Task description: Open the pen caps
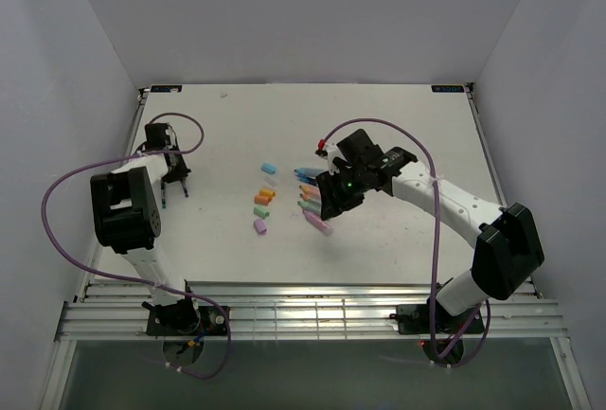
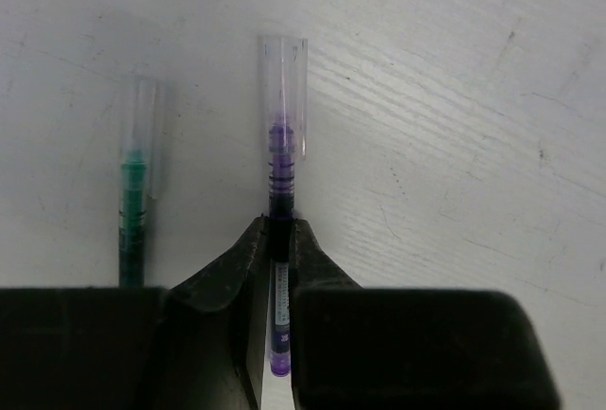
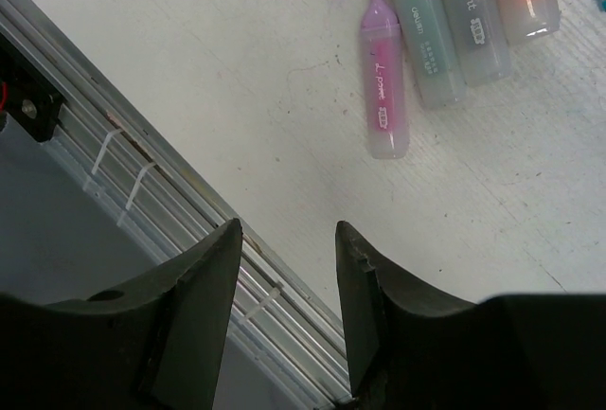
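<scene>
Top external shows my left arm (image 1: pixel 128 206) folded back, left claw (image 1: pixel 173 181) down; right arm (image 1: pixel 454 202) stretched inward, right claw (image 1: pixel 331 206) by the highlighters (image 1: pixel 310 194), loose caps (image 1: pixel 263 202) to its left. Left wrist alone shows left claw pinched on a purple pen (image 2: pixel 281 169), clear cap (image 2: pixel 283 79) on, ahead of it. Right wrist: jaws apart, empty, pink highlighter (image 3: pixel 383 88) ahead.
</scene>
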Available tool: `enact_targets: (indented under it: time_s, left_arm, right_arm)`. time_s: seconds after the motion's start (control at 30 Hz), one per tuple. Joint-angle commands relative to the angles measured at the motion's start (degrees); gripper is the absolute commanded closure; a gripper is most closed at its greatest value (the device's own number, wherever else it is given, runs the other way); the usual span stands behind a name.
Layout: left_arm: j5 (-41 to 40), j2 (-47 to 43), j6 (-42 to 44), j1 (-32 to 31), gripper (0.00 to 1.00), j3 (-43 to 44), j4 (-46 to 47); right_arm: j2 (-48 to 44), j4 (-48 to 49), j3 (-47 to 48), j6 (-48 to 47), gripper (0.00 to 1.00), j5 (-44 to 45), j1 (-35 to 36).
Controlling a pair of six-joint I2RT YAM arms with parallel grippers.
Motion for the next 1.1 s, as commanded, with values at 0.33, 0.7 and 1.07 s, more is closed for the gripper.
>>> enact_targets:
  time_s: [0.33,0.7,1.07]
  left_arm:
    - [12.6,-14.8,-10.4,-4.7,1.0,1.9,-5.8]
    - [19.1,-28.3,-23.2,-19.3,1.0,-1.2,-5.8]
    - [18.4,-35.4,-34.2,-36.1,1.0,-5.6,-3.3]
  right_arm:
    - [-4.5,-0.1,0.0,5.9,0.49,-2.0,-2.3]
    - [-3.5,1.9,4.5,9.9,0.49,-9.0,-5.3]
    - [-4.3,13.6,1.0,17.9,0.48,-20.6,-8.2]
